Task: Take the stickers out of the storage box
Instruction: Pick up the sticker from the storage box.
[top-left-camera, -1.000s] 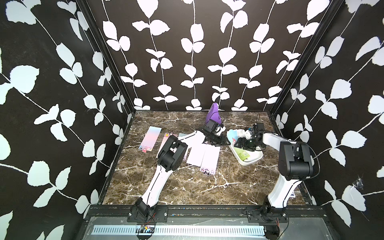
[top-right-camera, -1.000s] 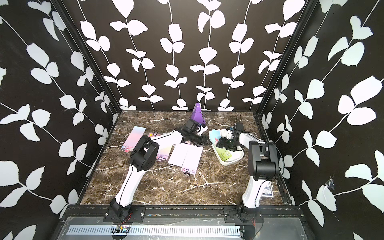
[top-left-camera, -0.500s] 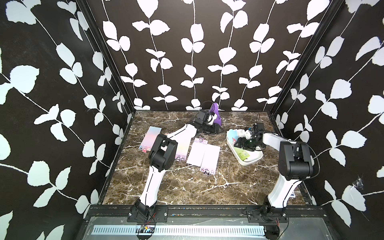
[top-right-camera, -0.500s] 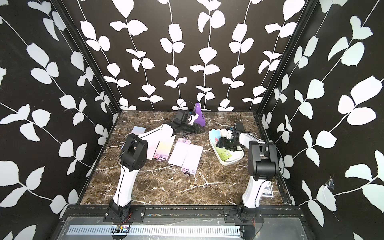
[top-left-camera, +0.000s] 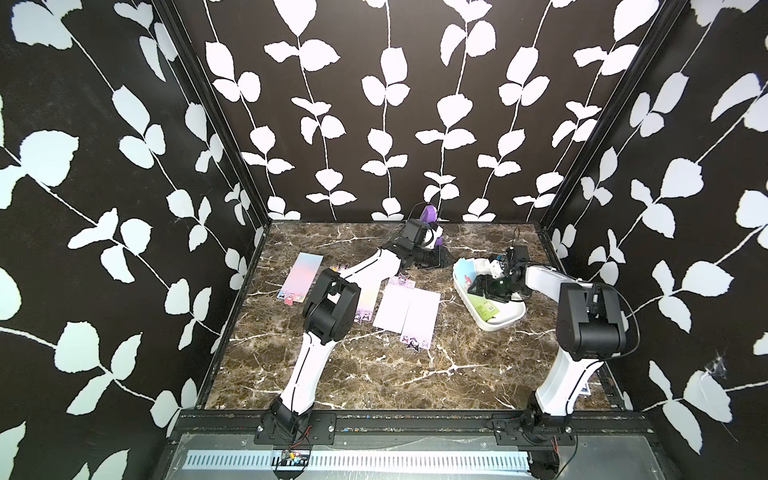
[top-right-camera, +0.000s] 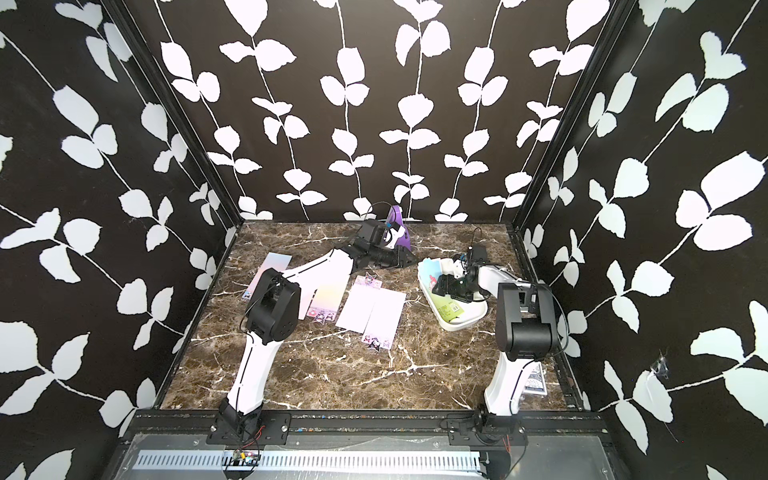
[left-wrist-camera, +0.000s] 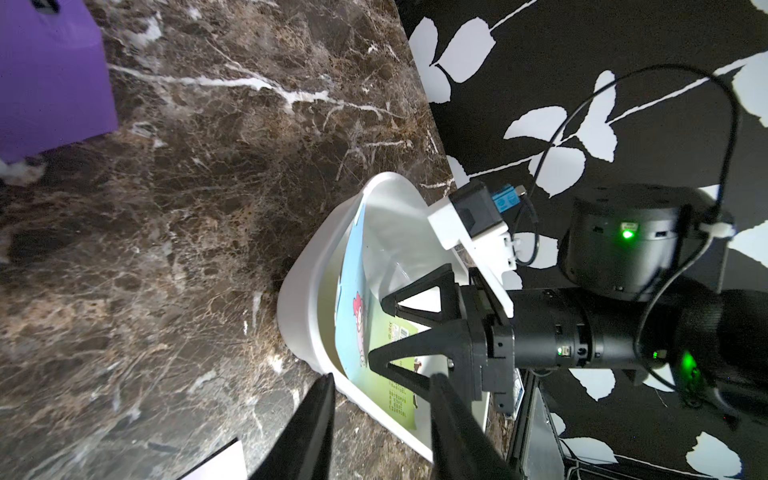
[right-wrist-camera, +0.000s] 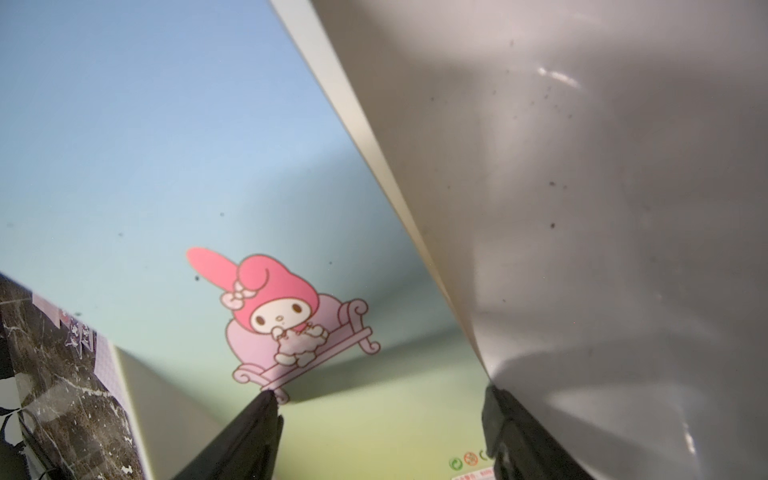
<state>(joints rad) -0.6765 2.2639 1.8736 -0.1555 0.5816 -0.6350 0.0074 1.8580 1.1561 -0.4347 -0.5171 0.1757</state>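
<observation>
The white storage box (top-left-camera: 500, 322) stands at the table's right. One of the stickers (right-wrist-camera: 208, 166), blue fading to green with a pink rabbit, leans inside it against the wall nearest the table's middle. My right gripper (right-wrist-camera: 382, 411) is open inside the box; one fingertip (right-wrist-camera: 266, 415) rests on that sticker and the other sits at its edge. My left gripper (left-wrist-camera: 382, 415) is open and holds nothing, just outside the box rim (left-wrist-camera: 299, 282) beside the purple pyramid. Several more stickers (top-left-camera: 409, 309) lie flat on the marble left of the box.
A purple pyramid (top-left-camera: 428, 216) stands at the back wall, close behind my left wrist. A blue-patterned card pack (top-right-camera: 534, 380) lies behind the right arm's base. Patterned walls close in the table on three sides.
My left arm swung back towards the pyramid, then right towards the box, its jaws narrowing a little. The right gripper has stayed in the box.
</observation>
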